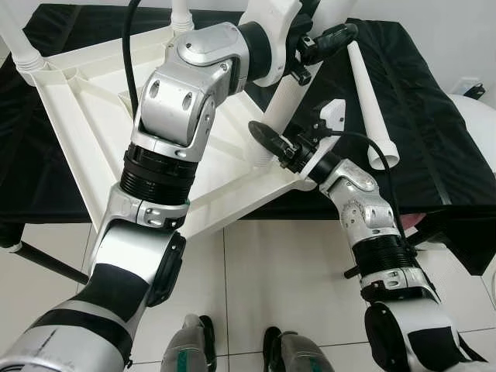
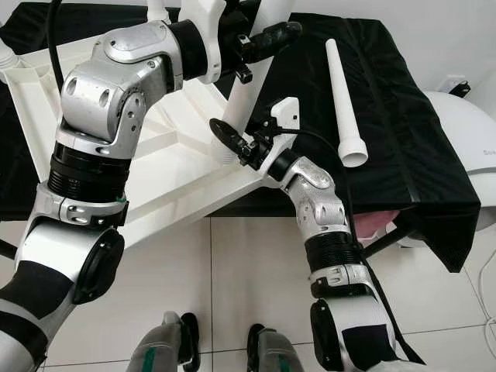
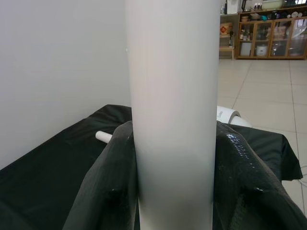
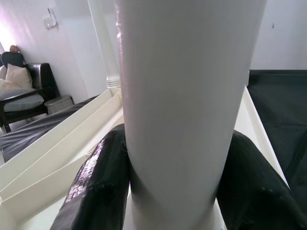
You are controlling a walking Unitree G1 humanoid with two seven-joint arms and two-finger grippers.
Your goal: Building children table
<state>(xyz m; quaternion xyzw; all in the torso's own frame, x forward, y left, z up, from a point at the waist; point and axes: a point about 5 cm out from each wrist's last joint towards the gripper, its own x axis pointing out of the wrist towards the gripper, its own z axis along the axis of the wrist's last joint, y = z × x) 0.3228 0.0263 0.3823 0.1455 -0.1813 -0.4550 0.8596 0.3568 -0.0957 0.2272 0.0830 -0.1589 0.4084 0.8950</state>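
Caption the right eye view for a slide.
Both grippers, left and right, clamp a white plastic table leg standing in the upturned white tabletop on black cloth.

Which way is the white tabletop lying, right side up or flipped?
Flipped: the tabletop shows its ribbed underside, with legs standing up from its corners.

A black cloth (image 1: 434, 139) drapes the counter across the upper frame. Below it lies a floor of pale square tiles (image 1: 287, 271) with dark grout. A plain white wall (image 3: 57, 72) rises behind. A glass-fronted wooden cabinet (image 3: 271, 38) stands far off, a dark armchair (image 4: 21, 96) elsewhere.
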